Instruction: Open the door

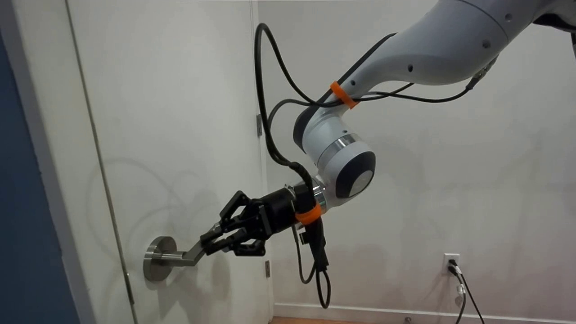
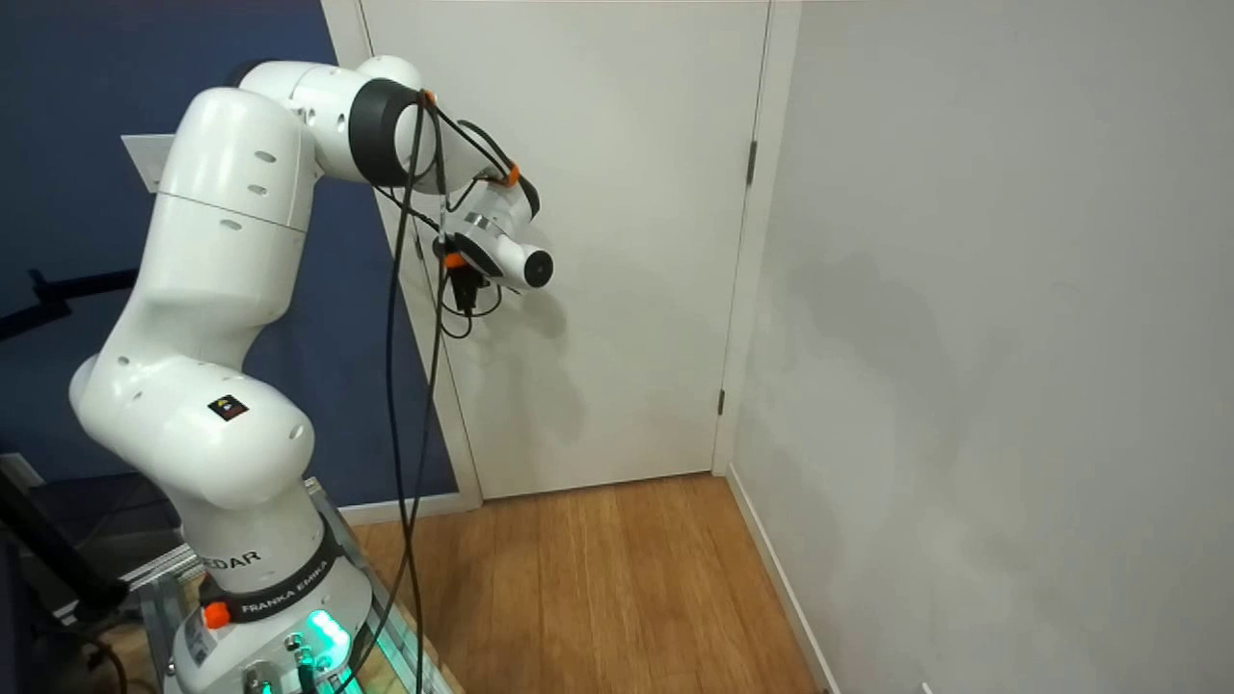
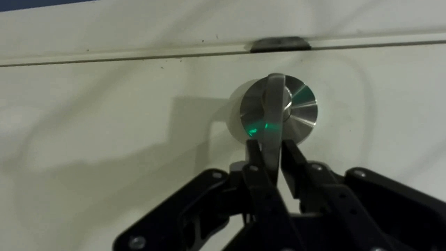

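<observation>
Fingers (image 3: 253, 153) clamped on brushed lever handle (image 3: 274, 111), round rose (image 3: 304, 109) just beyond them; white door (image 3: 393, 101) straight ahead of fingers, closed in frame (image 1: 67, 112). Likely best play: squeeze firmly, rotate lever handle fully, wrist tracing its arc, then draw door gently.

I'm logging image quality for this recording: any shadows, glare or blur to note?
In the wrist view, green glints on the handle and round plate, broad shadows across the door, dark fingers slightly soft; in both exterior views, soft shadows on door and wall; in an exterior view, green light glaring at the robot's base.
</observation>
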Robot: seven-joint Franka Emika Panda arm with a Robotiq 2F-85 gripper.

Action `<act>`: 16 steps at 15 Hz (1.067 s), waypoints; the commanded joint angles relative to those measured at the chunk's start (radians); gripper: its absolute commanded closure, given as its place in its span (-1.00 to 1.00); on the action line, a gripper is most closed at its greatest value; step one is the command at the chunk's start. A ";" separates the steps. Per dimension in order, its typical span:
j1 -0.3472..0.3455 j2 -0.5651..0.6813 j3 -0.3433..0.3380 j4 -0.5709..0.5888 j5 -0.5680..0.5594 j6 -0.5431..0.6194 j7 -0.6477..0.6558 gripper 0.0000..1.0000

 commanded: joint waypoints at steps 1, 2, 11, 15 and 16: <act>0.010 0.002 -0.021 0.000 0.075 0.006 -0.078 0.25; 0.012 0.008 -0.025 0.007 0.089 0.008 -0.093 0.08; 0.025 0.045 -0.039 0.046 0.168 -0.013 -0.174 0.81; 0.020 0.071 -0.037 0.061 0.155 -0.064 -0.143 0.91; 0.016 0.083 -0.036 0.066 0.145 -0.089 -0.123 0.91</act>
